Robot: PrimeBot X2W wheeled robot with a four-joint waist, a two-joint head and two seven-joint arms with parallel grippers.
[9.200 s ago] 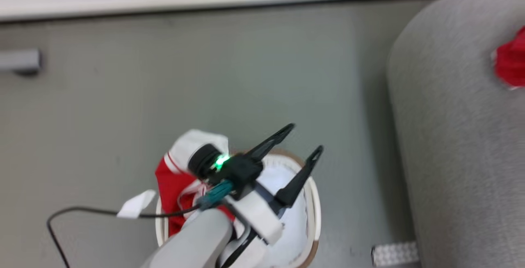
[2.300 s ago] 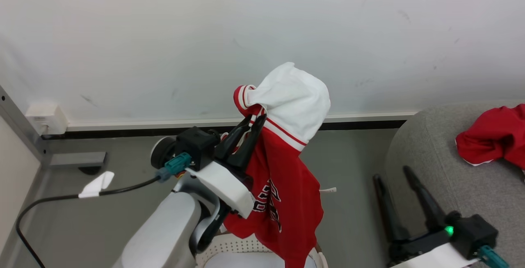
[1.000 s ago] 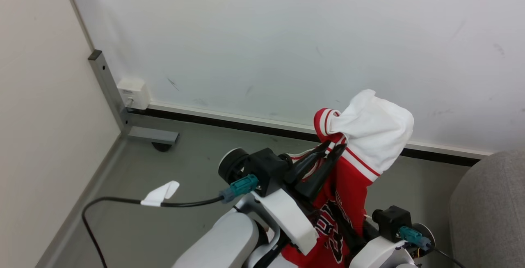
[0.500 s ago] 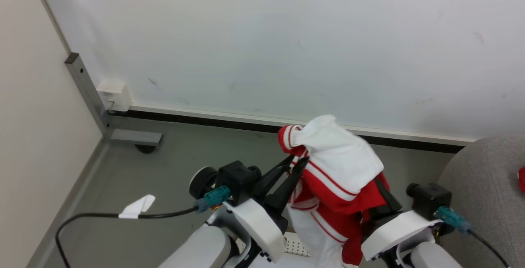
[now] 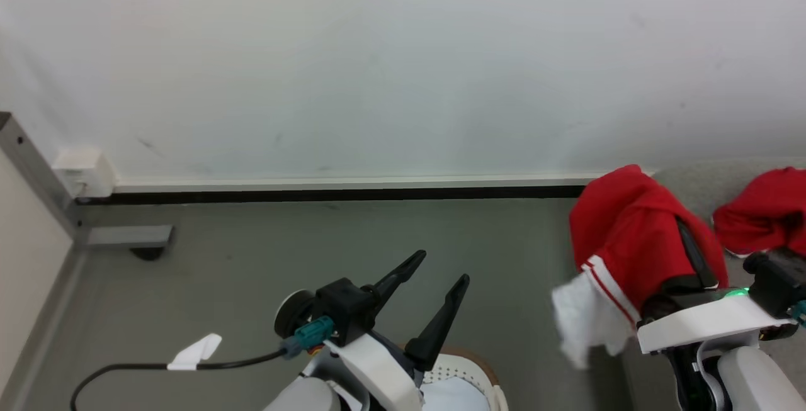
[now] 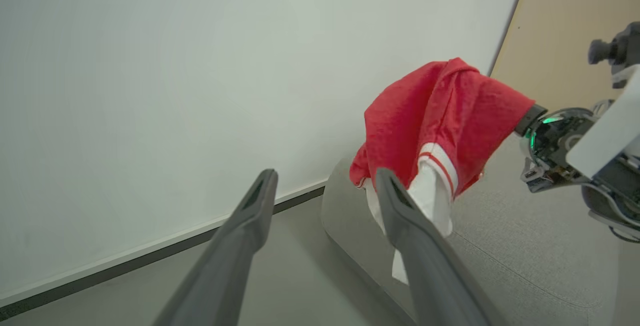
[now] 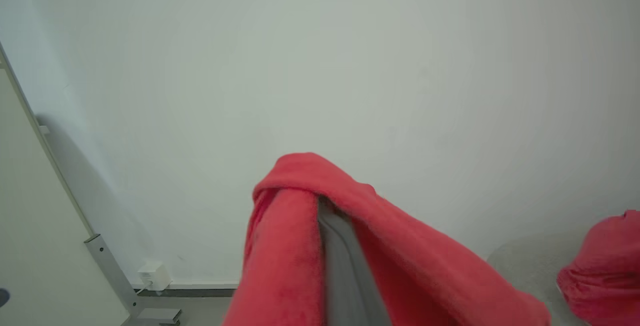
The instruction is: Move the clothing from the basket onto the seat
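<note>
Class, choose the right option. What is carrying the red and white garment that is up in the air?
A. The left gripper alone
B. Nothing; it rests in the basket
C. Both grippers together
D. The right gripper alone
D: the red and white garment hangs from the right gripper, while the left gripper stands open and empty, apart from it.

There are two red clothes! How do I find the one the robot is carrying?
Find the big grey seat on the right. At its left edge, a red garment is draped over the right gripper. Unlike the other red garment lying on the seat, it dangles a white, red-striped end.
</note>
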